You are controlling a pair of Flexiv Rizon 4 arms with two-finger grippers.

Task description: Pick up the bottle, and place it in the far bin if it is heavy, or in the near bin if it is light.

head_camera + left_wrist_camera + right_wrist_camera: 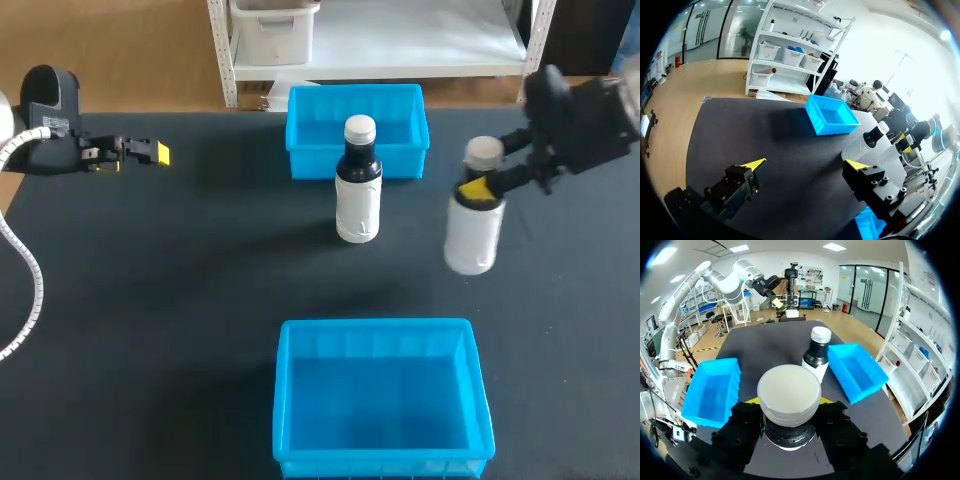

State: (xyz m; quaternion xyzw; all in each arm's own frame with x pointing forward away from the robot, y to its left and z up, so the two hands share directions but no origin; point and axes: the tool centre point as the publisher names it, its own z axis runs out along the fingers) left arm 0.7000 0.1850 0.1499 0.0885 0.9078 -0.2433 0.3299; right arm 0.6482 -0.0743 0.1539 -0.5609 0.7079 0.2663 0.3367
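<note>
A white bottle with a beige cap hangs slightly tilted above the table's right side. My right gripper is shut on it just under the cap, one yellow-tipped finger on each side of the neck. A second bottle, dark with a white cap and white label, stands upright in front of the far blue bin. The near blue bin holds nothing. My left gripper sits at the far left of the table, open, with nothing between its fingers.
In the right wrist view the dark bottle stands just ahead of the held one, between the far bin and the near bin. Bare black tabletop lies between the bins and to the left.
</note>
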